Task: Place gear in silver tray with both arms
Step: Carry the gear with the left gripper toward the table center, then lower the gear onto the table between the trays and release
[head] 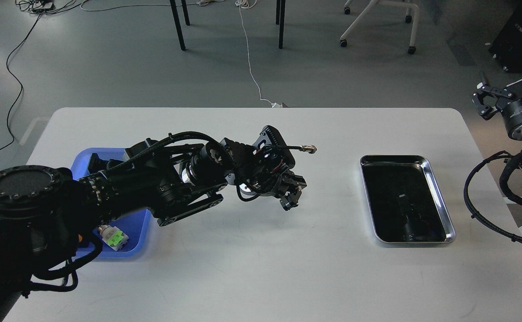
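The silver tray [393, 158] lies on the right part of the white table, its dark mirror bottom bare. My left arm reaches across the middle of the table. Its gripper [290, 200] hangs a little above the table, well left of the tray, fingers drawn together on a small dark piece that looks like the gear [287, 205]. My right gripper [507, 96] is raised beyond the table's right edge, behind the tray, with its claws spread and empty.
A blue plastic tray [138, 250] sits at the left, mostly hidden by my left arm; a green and white part [112, 237] shows in it. Chair and table legs stand on the floor beyond the table.
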Available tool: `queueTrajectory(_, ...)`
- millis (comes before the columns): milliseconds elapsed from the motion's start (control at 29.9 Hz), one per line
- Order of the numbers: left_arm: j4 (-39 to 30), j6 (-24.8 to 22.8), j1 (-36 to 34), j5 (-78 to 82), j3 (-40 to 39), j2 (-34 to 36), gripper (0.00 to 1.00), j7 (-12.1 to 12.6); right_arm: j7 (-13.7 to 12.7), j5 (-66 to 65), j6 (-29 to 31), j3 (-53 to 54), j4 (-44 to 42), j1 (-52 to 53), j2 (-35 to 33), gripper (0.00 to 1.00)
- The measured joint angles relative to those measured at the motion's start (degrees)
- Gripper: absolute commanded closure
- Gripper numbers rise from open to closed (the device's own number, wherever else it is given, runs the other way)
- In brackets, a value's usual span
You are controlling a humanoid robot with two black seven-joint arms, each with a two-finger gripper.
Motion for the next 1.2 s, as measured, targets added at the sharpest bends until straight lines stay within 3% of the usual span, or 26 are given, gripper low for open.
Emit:
queueTrajectory(301, -0.34, 0.18, 1.26, -0.16, 1.32, 0.02, 0.70, -0.02, 0.00, 0.00, 0.00, 0.00, 0.20, -0.01, 0.04, 0.01)
queueTrajectory(334, -0.53, 0.18, 1.27, -0.21, 1.36, 0.01, 0.67, -0.13, 0.00, 0.00, 0.00, 0.00, 0.20, -0.01, 0.06, 0.01)
queueTrajectory(434, -0.87, 0.18, 1.31, -0.30, 1.40, 0.01, 0.42, -0.37, 0.00, 0.00, 0.00, 0.01, 0.20, -0.01, 0.07, 0.01)
queueTrajectory(668, -0.99, 0.67, 1.30, -0.67, 0.02, 0.01, 0.24, -0.46, -0.09, 0.00, 0.00, -0.68, 0.42, -0.01, 0.09, 0.01)
queueTrajectory(902, -3.57, 2.82, 0.73, -15.82, -10.22, 2.12, 0.02, -0.72, -0.18, -0.32, 0.00, -1.14, 0.67, 1.44, -0.23, 0.01)
queueTrajectory(1069, -4.42, 3.16, 0.63, -36.99, -17.07, 8.99, 0.02, -0.72, -0.34, -1.04, 0.00, -3.10, 0.88, 4.88, -0.45, 0.01)
queueTrajectory(1203, -4.34, 3.15, 0.64, -55.13, -22.49, 15.46, 0.02, -0.87, -0.44, -1.76, 0.00, -11.08, 0.90, 10.18, -1.21, 0.01)
